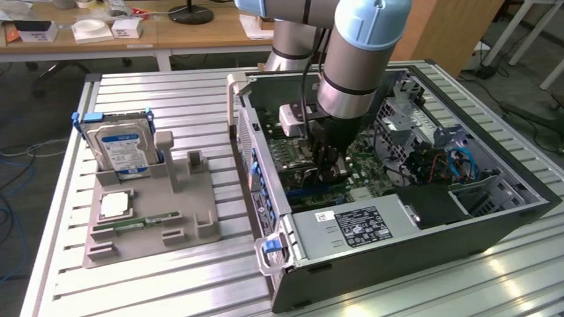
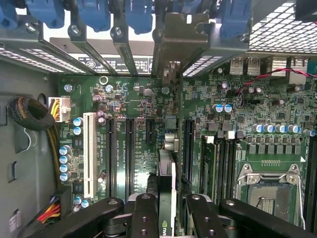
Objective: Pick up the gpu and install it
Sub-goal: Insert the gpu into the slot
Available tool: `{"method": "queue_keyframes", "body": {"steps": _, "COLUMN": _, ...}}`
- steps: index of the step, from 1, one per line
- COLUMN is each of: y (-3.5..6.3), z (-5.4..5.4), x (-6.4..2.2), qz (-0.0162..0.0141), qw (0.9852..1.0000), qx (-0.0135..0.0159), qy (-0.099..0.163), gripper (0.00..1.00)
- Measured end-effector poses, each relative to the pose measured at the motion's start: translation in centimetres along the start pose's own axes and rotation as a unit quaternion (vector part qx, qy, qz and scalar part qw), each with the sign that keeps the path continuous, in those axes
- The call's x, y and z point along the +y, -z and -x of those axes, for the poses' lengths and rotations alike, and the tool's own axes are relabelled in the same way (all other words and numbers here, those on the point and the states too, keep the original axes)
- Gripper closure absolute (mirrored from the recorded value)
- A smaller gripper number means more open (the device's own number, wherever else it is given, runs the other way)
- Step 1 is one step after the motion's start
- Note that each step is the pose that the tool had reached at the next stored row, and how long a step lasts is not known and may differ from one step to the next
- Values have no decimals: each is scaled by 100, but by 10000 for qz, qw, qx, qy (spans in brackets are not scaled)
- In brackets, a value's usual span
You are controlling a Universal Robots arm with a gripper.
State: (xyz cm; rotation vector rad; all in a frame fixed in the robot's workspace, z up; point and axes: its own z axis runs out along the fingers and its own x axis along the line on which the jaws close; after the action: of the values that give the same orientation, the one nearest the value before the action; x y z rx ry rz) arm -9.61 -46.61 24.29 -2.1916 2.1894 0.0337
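my gripper (image 1: 328, 173) down inside the computer case (image 1: 493, 218), gpu (image 2: 167, 191) edge-on between my fingers (image 2: 144, 218) above the motherboard (image 2: 133, 106), parts tray (image 1: 150, 211) off to the exterior view's left

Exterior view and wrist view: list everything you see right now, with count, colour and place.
PC case: one, black, open, on the slatted table.
Motherboard: one, green, inside the case.
GPU: one, dark, edge-on in the claw, above the slots.
Holder: one, grey, on the table beside the case.
Hard drive: one, silver with blue label, upright in the holder.
Memory stick: one, green, flat on the holder.
Claw: one, black, closed on the GPU.
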Motion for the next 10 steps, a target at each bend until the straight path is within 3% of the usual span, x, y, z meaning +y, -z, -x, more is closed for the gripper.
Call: {"method": "queue_keyframes", "body": {"steps": 10, "y": -50, "z": -2, "x": 1, "qz": 1, "qw": 10000, "qx": 0, "qy": 1, "gripper": 73}}
